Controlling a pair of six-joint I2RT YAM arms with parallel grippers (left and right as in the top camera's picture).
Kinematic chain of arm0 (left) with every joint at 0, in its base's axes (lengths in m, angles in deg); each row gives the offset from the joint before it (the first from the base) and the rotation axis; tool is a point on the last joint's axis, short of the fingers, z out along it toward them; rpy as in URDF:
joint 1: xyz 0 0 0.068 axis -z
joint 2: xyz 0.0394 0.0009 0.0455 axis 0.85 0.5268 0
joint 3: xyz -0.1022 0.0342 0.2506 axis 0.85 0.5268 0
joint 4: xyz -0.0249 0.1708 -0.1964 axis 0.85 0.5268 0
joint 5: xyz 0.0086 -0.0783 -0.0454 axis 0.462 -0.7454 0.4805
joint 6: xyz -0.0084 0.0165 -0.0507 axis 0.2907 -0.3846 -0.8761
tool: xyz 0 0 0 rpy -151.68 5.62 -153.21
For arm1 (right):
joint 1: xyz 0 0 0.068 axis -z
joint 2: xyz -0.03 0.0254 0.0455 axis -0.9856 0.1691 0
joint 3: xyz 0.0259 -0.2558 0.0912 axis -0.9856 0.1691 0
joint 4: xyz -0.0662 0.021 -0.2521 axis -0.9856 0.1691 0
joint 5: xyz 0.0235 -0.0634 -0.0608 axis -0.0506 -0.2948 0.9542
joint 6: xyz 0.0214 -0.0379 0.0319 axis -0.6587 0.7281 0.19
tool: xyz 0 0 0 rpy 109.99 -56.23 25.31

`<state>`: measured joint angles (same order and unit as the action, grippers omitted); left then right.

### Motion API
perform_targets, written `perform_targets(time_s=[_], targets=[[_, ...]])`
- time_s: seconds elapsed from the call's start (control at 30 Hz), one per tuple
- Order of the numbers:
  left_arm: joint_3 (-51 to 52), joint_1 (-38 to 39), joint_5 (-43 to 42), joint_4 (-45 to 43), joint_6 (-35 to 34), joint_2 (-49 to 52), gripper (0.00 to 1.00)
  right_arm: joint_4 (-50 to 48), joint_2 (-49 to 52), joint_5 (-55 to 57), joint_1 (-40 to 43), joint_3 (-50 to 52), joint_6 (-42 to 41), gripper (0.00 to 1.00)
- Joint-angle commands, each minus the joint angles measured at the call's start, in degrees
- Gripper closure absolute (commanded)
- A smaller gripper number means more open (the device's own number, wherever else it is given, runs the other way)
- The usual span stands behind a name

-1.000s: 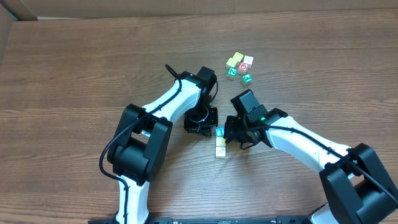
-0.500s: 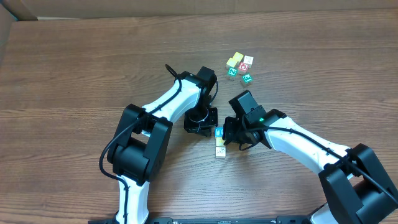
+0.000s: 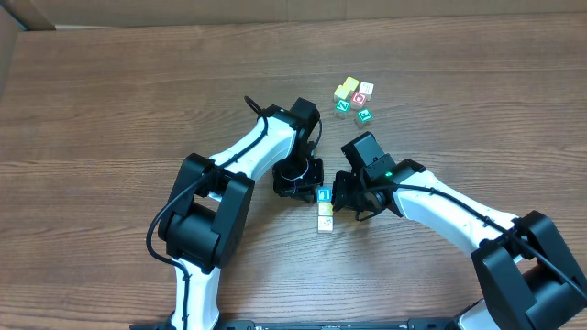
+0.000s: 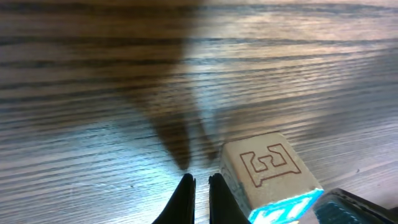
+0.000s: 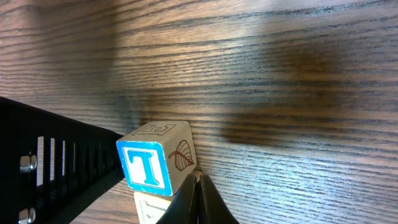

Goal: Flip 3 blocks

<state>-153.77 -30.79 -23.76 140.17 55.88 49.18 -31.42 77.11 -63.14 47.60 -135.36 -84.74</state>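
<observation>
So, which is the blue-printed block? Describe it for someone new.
Where the left gripper and right gripper meet lies a short row of three blocks. The blue-printed block is the end one farthest from the robot's base; its two neighbours are pale.

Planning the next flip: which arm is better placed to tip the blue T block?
Probably right: the right gripper, shut, sits against the blue T block at its lower edge, ready to lever it. The left gripper, also shut, only stands beside it.
</observation>
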Motion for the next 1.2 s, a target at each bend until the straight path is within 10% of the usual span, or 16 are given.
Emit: perform_targets(time_s=[0.0,1.17], targets=[[0.3,0.4,-1.5,-0.2,-0.4,-0.2,0.96,-0.2,0.7,0.7,0.2,-0.7,-0.2,0.96],[0.3,-1.0,3.8,10.2,6.1,-0.2,0.96,20.6,-1.1,-12.2,3.6,-1.7,10.4,0.96]])
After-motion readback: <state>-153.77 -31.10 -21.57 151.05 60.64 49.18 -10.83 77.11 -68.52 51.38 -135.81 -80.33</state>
